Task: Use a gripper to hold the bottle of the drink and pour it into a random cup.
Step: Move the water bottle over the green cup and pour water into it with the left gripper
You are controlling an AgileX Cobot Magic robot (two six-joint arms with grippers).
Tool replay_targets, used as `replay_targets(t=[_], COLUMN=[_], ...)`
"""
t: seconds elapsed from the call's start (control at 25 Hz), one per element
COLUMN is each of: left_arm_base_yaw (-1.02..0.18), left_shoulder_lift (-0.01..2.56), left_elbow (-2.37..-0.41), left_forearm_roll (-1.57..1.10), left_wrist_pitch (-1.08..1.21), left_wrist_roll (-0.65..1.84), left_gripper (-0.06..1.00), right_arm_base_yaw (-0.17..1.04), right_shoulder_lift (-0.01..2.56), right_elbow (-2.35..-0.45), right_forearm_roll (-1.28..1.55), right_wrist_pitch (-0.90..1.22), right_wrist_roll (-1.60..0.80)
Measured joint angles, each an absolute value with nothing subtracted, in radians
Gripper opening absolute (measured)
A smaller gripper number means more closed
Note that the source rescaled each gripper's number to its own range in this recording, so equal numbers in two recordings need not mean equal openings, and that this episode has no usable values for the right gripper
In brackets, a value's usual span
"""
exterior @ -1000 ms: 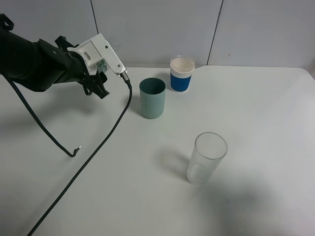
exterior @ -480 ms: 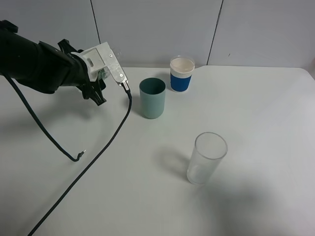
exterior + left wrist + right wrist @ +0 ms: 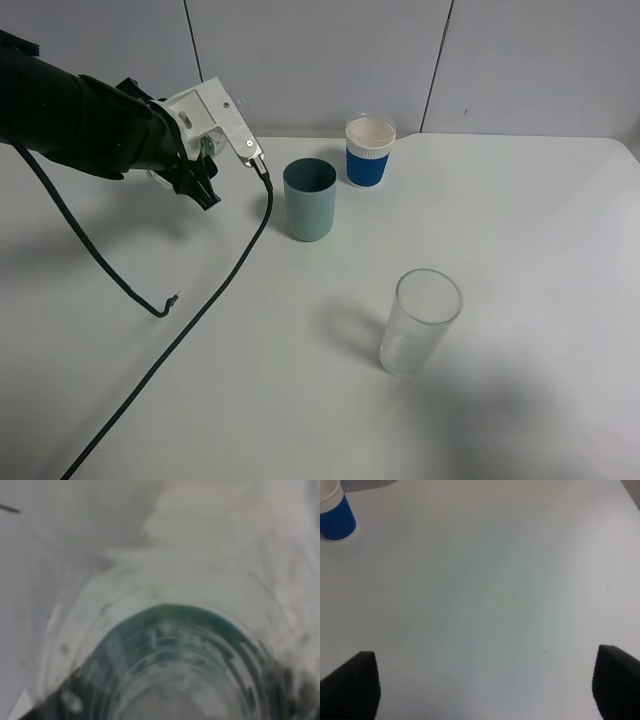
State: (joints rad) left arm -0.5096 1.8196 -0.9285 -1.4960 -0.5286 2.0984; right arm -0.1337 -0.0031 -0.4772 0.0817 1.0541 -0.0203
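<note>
My left gripper [image 3: 200, 165] hangs above the table at the far left, its black jaws closed around the bottle of the drink [image 3: 206, 146]. Only a sliver of the bottle's green shows there. The left wrist view is filled by the blurred bottle [image 3: 175, 645], with its green label and ribbed clear plastic very close. The teal-green cup [image 3: 310, 200] stands upright just right of this gripper, apart from it. My right gripper [image 3: 485, 690] shows only in the right wrist view, open and empty over bare table.
A white-and-blue cup [image 3: 370, 152] stands behind the teal cup and also shows in the right wrist view [image 3: 335, 515]. A clear glass tumbler [image 3: 420, 320] stands front of centre. A black cable [image 3: 200, 310] trails from the left gripper across the table's left front.
My left gripper, with the bottle, has dipped slightly and tilted. The cable's loose end has moved a little right. The cups have not moved.
</note>
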Motion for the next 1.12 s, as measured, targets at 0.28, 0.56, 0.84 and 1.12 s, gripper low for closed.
replay_targets(t=[0.28,0.56,0.84,1.12], left_arm_base_yaw=[-0.51,-0.533,-0.585,-0.626], left_shoulder_lift=[1.82,1.82,1.82,1.821], left_elbow=[-0.929,-0.93,-0.938,-0.942], left_forearm_roll=[-1.575,-1.59,-1.59,-1.587], left_wrist_pitch=[-0.588,-0.636,-0.673,-0.698], left_wrist_roll=[2.163,2.186,2.224,2.26], left_gripper=[0.0,0.0,0.0,0.0], right_arm_base_yaw=[-0.134,-0.134,-0.134,-0.134], right_shoulder_lift=[-0.003,-0.003,-0.003,-0.003], right_elbow=[-0.477,-0.477,-0.477,-0.477], right_forearm_roll=[0.082,0.082,0.082,0.082], right_wrist_pitch=[1.054,1.054,1.054,1.054], right_wrist_roll=[-0.02,-0.02,-0.02,-0.02])
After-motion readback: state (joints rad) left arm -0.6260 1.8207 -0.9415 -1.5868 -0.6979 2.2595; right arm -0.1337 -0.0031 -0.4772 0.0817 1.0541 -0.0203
